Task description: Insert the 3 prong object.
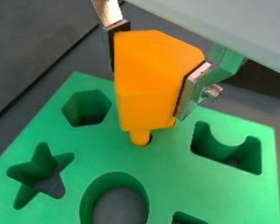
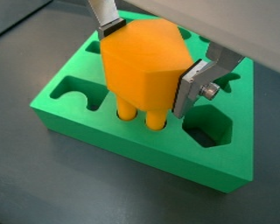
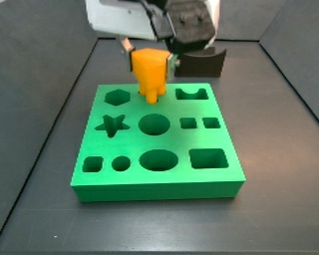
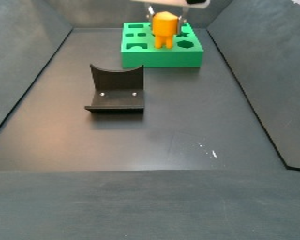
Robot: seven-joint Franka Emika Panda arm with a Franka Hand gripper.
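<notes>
The 3 prong object (image 1: 149, 79) is a bright orange block with round prongs below. My gripper (image 1: 152, 74) is shut on it, silver fingers (image 1: 196, 87) on its two sides. It stands upright over the green board (image 1: 60, 131), prong tips at or in the board's small holes; depth is hard to tell. It shows in both wrist views (image 2: 143, 66) and both side views (image 3: 151, 72) (image 4: 165, 28). The gripper (image 3: 151, 60) is at the board's (image 3: 156, 149) far edge, middle hole. In a wrist view two prongs (image 2: 140, 115) reach the board (image 2: 95, 122).
The green board has several shaped holes: hexagon (image 3: 116, 97), star (image 3: 112, 125), circles, squares. A dark fixture (image 4: 115, 91) stands on the floor behind the board (image 4: 161, 54). Dark walls enclose the floor.
</notes>
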